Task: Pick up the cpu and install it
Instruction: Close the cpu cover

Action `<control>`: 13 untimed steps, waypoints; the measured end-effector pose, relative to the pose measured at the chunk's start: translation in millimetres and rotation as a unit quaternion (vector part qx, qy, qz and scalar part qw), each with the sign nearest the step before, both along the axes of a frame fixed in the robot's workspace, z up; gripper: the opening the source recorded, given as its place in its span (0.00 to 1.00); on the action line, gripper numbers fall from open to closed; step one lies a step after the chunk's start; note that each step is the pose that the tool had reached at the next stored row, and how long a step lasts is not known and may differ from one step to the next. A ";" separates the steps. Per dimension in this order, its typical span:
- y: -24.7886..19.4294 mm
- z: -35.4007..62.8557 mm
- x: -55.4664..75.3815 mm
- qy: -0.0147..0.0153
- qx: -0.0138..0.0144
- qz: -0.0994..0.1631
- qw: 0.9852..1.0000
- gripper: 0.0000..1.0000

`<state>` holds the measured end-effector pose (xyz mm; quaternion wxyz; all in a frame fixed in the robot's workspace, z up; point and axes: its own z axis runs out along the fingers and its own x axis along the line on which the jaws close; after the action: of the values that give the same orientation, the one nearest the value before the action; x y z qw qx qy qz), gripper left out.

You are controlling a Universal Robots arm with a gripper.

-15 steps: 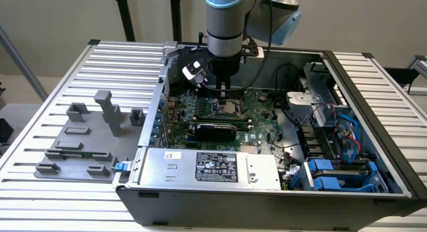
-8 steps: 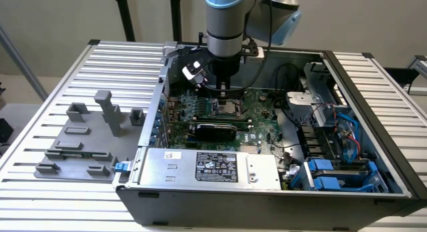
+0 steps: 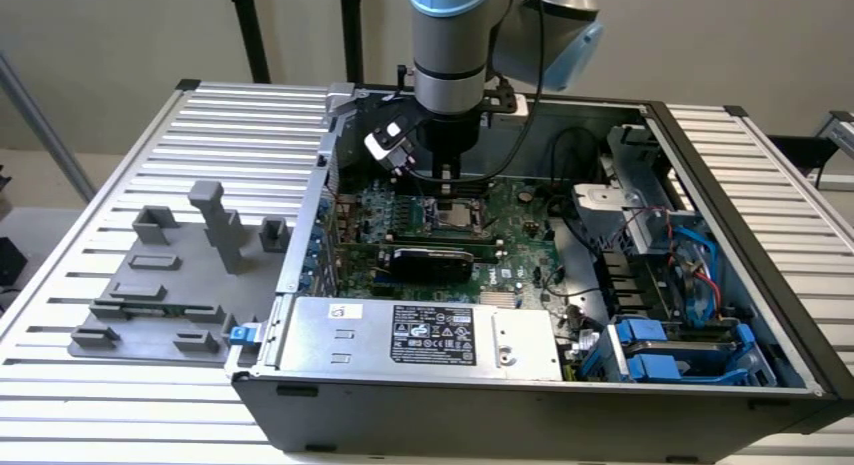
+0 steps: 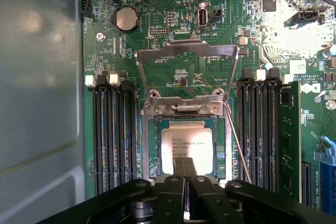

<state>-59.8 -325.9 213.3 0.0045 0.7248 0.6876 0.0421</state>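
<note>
1. Cpu: lying flat, silver top upward, inside the socket on the green circuit board; level with the socket, not lifted.
2. Claw: two dark fingers pressed together, nothing clamped between them. Tips directly over one edge of the cpu; contact with its top impossible to tell.
3. Hold-down plate: standing open, tipped back from the socket on the side away from the claw, leaving the cpu uncovered. Thin wire lever slanting along one side of the socket.
4. Memory slots: long black rows in two banks, one on either side of the socket, running parallel to its sides.
5. Coin battery: round and silver, set on the circuit board beyond the hold-down plate, towards a corner.
6. Arm: reaching straight down from above into the open computer case, over the far half of the circuit board.
7. Inside the case: black card just nearer than the cpu; power supply, with a dark label, along the near wall; blue drive cages in the near corner on the exterior view's right.
8. Counter: ribbed metal, carrying the case. Grey fixture with upright blocks just beside the case on the exterior view's left, well apart from the claw.
</note>
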 end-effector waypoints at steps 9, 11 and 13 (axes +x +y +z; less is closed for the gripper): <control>-4.4 10.0 19.6 0.002 0.000 0.000 1.000 0.11; -6.3 18.2 25.2 0.002 0.000 0.000 1.000 0.11; -8.1 27.3 30.5 0.004 0.000 0.000 1.000 0.11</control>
<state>-29.2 -334.0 240.6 0.0017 0.7250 0.6876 0.0397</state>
